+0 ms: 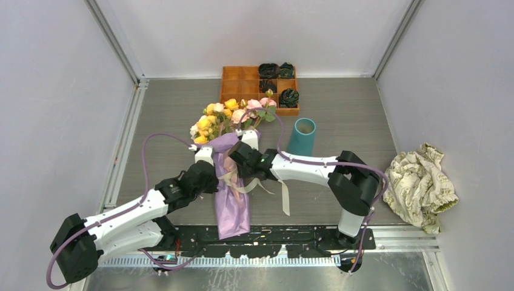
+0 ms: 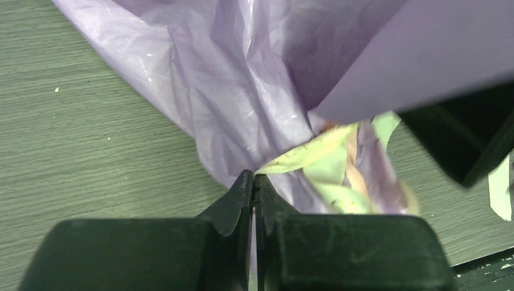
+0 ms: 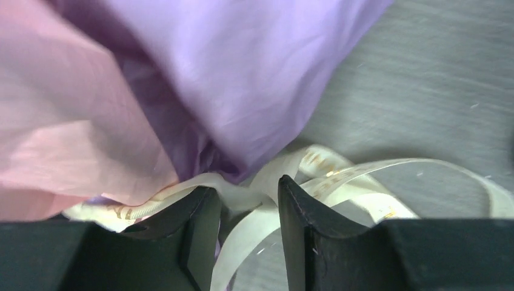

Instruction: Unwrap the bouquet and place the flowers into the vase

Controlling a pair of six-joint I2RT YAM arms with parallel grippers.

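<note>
The bouquet (image 1: 229, 182) lies flat on the tabletop (image 1: 339, 109), its yellow, pink and cream flowers (image 1: 224, 116) pointing to the far side and its purple paper (image 2: 242, 91), pink inside, tapering toward the near edge. Its cream ribbon (image 1: 283, 197) is bunched at the waist, with loose ends trailing to the right. The teal vase (image 1: 301, 138) stands upright just right of the flower heads, apart from them.

White links (image 1: 303, 167), black joints (image 1: 357, 182), purple cables (image 1: 145, 163).
</note>
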